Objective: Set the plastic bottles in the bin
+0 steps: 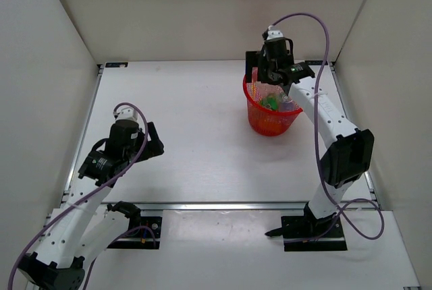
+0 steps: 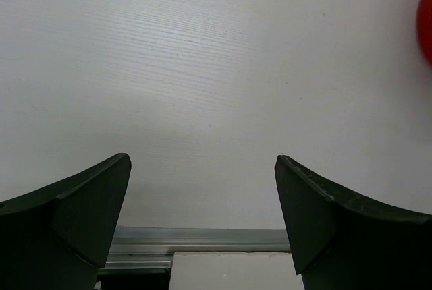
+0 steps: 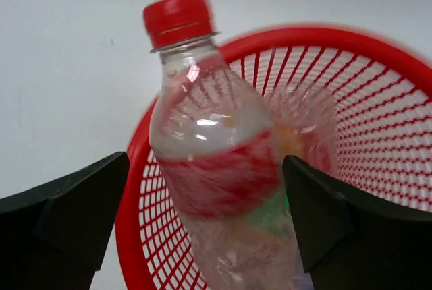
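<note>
The right tool (image 3: 206,168) is seen spread open above the bin (image 3: 385,94), a round red basket with lattice walls set on the white counter (image 2: 202,67). Between its fingers, a tilted and blurred red-capped bottle (image 3: 209,148) of clear plastic with a red label is seen over the bin, a gap showing beside one finger. A green bottle (image 1: 270,103) and a plain clear bottle (image 3: 304,114) are lodged inside. The left tool (image 2: 202,162) is held wide open over the counter, well apart from the bin.
</note>
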